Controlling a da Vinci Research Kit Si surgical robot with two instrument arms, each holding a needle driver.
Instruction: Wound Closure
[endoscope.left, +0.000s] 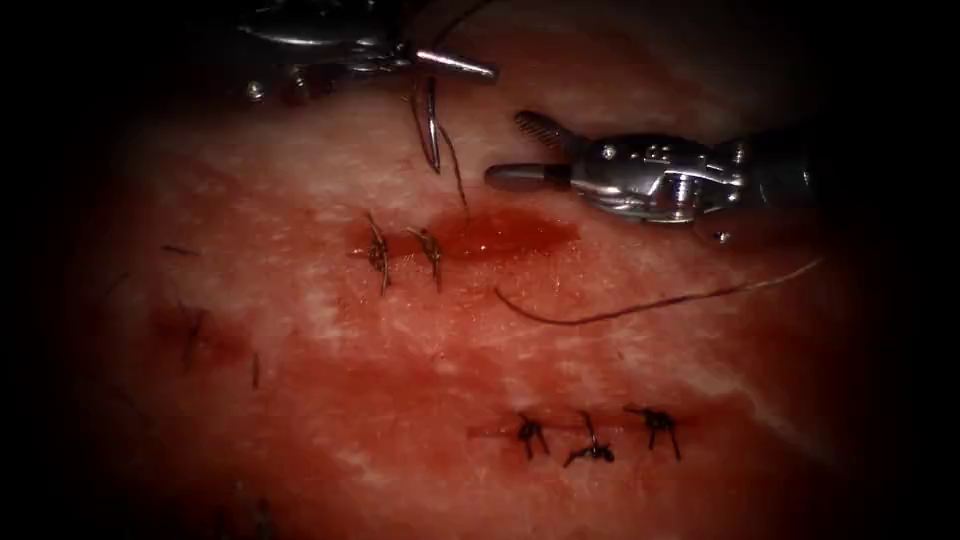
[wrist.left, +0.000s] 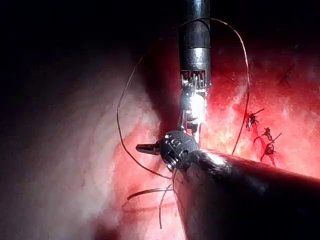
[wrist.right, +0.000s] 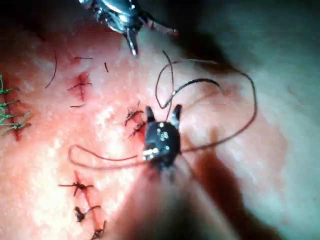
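My left tool (endoscope.left: 488, 71) comes in from the upper left with its jaws open, not holding the curved needle (endoscope.left: 431, 128). The needle lies loose just above the cut (endoscope.left: 505, 232), and is not in the tissue. Thread (endoscope.left: 456, 175) runs from there down into the cut's open part. My right tool (endoscope.left: 505, 150) is right of the needle and above the cut, jaws open, holding nothing. The left wrist view shows the left tool (wrist.left: 140, 148), with the needle (wrist.left: 147, 192) beneath it. In the right wrist view the right tool's (wrist.right: 162, 111) open jaws sit beside a thread loop (wrist.right: 240, 80).
Two stitches (endoscope.left: 405, 255) close the cut's left part, and red fluid (endoscope.left: 520, 228) pools in its open part. A loose thread (endoscope.left: 650, 302) lies across the tissue to the right. Lower down, a second cut carries three knotted stitches (endoscope.left: 590, 440). Short cut thread ends (endoscope.left: 180, 250) lie at the left.
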